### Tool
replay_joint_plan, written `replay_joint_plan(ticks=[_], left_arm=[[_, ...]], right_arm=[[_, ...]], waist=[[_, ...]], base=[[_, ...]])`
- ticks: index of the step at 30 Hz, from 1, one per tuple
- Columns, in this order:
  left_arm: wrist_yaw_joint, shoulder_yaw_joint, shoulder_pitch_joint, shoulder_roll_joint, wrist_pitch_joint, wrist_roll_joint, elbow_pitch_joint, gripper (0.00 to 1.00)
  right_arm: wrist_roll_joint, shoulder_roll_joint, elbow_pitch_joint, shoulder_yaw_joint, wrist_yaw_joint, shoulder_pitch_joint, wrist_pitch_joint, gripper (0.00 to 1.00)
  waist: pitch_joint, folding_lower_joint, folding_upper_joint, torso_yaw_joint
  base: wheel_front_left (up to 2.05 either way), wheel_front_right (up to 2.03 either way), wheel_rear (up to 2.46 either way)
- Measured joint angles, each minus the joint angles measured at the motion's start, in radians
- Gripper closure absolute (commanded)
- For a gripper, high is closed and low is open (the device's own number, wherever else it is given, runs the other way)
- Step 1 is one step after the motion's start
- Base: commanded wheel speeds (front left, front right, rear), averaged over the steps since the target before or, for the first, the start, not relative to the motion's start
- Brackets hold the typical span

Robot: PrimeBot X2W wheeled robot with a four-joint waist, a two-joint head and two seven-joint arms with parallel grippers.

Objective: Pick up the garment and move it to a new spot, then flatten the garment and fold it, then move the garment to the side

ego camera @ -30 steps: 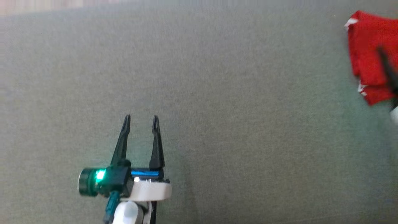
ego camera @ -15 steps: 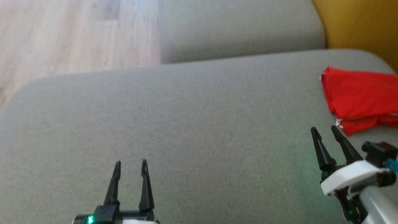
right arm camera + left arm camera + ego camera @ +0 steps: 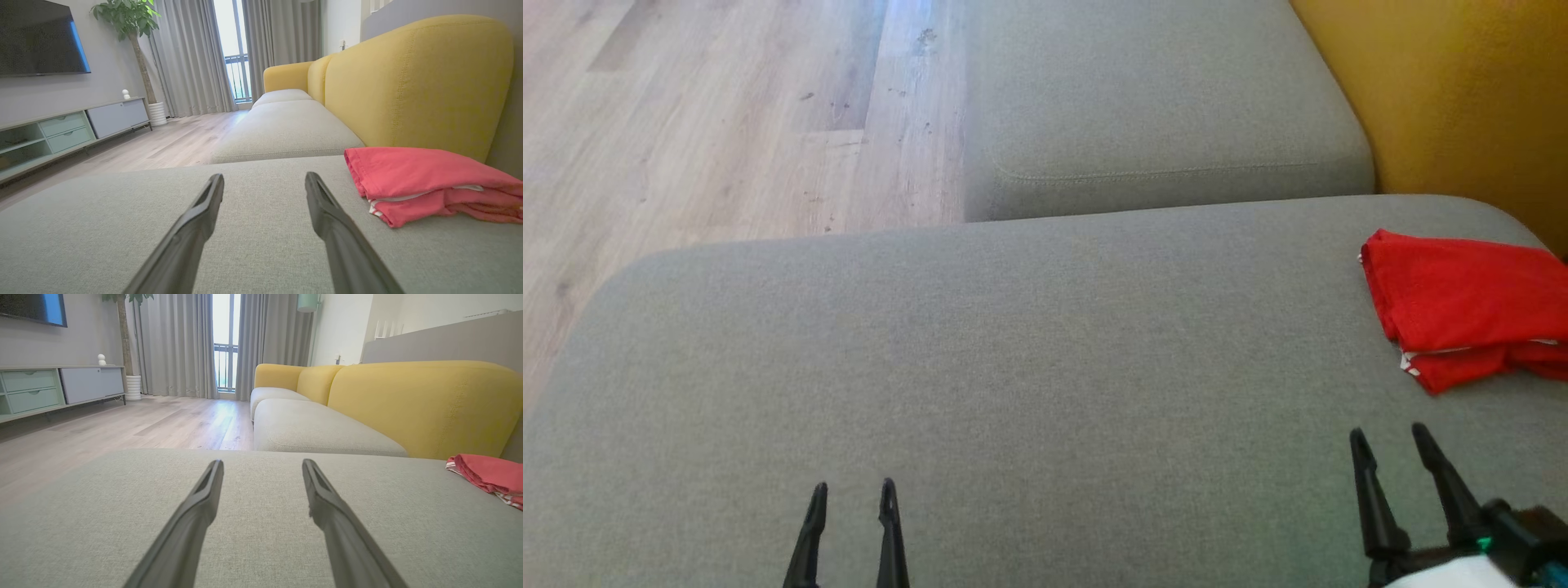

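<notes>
The garment (image 3: 1462,306) is red with white trim and lies folded in a stack at the far right of the grey cushion (image 3: 1013,367), close to the yellow backrest. It also appears as the garment (image 3: 421,183) in the right wrist view and the garment (image 3: 490,475) at the right edge of the left wrist view. My right gripper (image 3: 1390,437) hovers open just in front of it, nothing between its fingers. My left gripper (image 3: 853,492) is open and empty over the cushion's near left part.
A second grey seat cushion (image 3: 1160,114) adjoins at the back. The yellow sofa backrest (image 3: 1445,106) runs along the right. Wooden floor (image 3: 711,122) lies beyond the cushion's left and far edge. A TV cabinet (image 3: 69,126) and a potted plant (image 3: 130,24) stand across the room.
The head camera has tilted up and back, so floor, second cushion and backrest now show. The right gripper has drawn back from the garment, which stays lying folded at the right.
</notes>
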Motion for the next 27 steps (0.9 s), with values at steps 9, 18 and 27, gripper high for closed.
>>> replay_joint_plan(ticks=[9, 18, 27], left_arm=[[-0.001, 0.000, 0.017, 0.000, 0.000, 0.006, -0.006, 0.00], [-0.008, -0.003, 0.023, -0.001, 0.005, 0.006, 0.045, 1.00], [-0.018, 0.000, 0.040, 0.001, 0.022, -0.085, 0.073, 1.00]], right_arm=[[-0.008, 0.011, -0.022, 0.010, 0.000, 0.014, 0.000, 0.00], [-0.007, 0.020, 0.022, 0.022, -0.001, 0.020, 0.002, 1.00], [0.073, 0.024, 0.055, 0.024, -0.001, 0.044, 0.021, 1.00]], waist=[[0.001, 0.0001, 0.0000, -0.013], [0.000, 0.0002, 0.0000, -0.013], [0.010, 0.0002, 0.0000, -0.014]], base=[[0.00, 0.00, 0.00], [0.00, 0.00, 0.00], [0.00, 0.00, 0.00]])
